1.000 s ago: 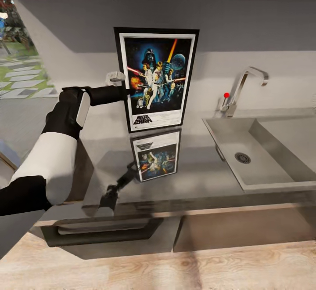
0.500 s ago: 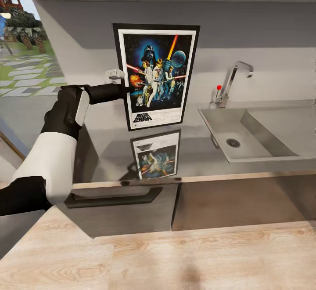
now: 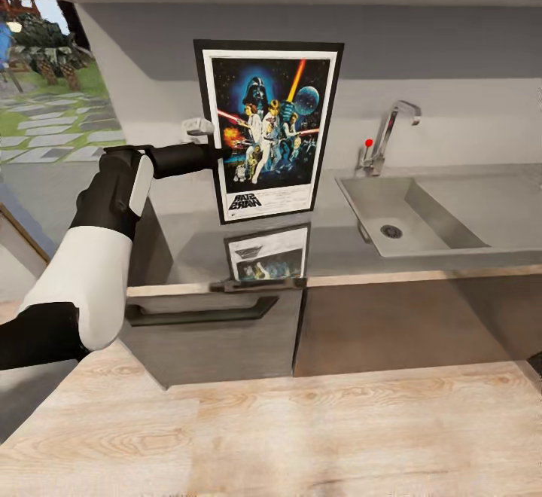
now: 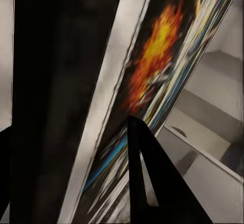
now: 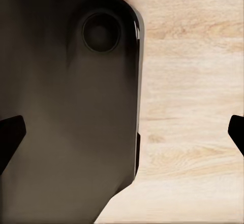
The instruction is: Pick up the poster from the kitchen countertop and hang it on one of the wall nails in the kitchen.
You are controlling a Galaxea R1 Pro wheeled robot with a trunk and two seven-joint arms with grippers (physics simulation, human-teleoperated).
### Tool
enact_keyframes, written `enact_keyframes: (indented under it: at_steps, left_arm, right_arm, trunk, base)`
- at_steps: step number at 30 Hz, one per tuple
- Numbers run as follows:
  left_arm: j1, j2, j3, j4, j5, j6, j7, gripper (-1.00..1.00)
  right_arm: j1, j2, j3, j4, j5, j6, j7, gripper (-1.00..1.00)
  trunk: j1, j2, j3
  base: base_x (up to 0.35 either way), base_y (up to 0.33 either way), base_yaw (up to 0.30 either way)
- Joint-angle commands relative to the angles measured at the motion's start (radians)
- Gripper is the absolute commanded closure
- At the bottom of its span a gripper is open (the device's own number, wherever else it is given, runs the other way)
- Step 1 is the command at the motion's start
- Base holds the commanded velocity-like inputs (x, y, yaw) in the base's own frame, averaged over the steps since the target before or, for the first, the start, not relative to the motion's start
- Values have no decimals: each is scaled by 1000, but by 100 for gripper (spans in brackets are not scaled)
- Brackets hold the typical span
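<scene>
Only readable text we get is on the poster (image 3: 268,131): the black "STAR WARS" logo in the white border, at about 7 o'clock of the sheet, head view. Fine print beside the logo is too small to read. The reflection of the poster on the kitchen countertop (image 3: 339,245) gives us nothing legible either. Wrist views: no text.
</scene>
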State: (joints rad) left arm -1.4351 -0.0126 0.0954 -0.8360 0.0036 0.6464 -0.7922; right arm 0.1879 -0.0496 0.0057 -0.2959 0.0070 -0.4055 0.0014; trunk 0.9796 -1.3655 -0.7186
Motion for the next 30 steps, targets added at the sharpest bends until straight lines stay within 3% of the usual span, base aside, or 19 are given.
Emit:
enact_keyframes:
  at_steps: [1, 19, 22, 30]
  left_arm:
    - [-1, -1, 5, -5, 1, 9, -5, 100]
    - [-1, -3, 7, -49, 1, 10, -12, 100]
    - [-1, -3, 9, -49, 1, 10, -55, 100]
    - [-1, -4, 14, -49, 2, 11, -94, 100]
  right_arm:
    - [1, 0, 0, -2, 1, -1, 0, -100]
    - [1, -1, 0, -2, 1, -1, 0, -100]
    - [1, -1, 0, -2, 1, -1, 0, -100]
    - [1, -1, 0, -2, 1, -1, 0, -100]
  trunk:
    - [-1, -1, -1]
    - [-1, -1, -1]
    - [-1, -1, -1]
    - [-1, -1, -1]
  base:
    - [-328, 0, 0]
    - [-337, 0, 0]
    - [-340, 0, 0]
    - [-340, 0, 0]
